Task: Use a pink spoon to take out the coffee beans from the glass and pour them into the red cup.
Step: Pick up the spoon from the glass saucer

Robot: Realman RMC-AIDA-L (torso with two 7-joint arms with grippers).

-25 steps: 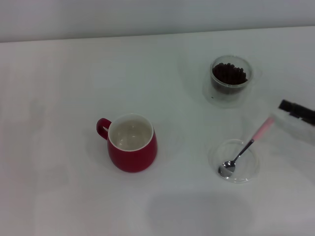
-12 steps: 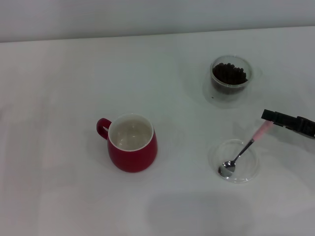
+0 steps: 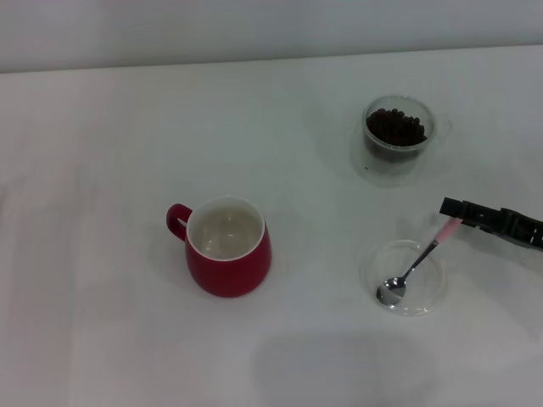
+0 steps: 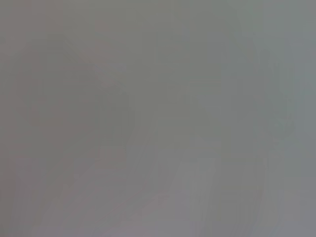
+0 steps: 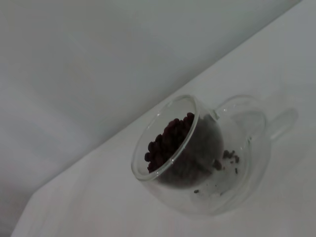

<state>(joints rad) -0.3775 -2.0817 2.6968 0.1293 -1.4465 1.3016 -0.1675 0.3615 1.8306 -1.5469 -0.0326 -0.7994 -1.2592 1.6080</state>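
Pink spoon lies with its silver bowl in a shallow clear dish on the white counter, handle angled up toward the right gripper. Gripper sits at the handle tip; its grip cannot be told. Glass of coffee beans stands behind; red cup well left. No writing visible.

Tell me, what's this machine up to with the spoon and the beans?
The right gripper has reached in from the side to the handle end of the pink spoon, which lies in a shallow clear dish. The coffee beans sit in the glass; the red cup is empty.
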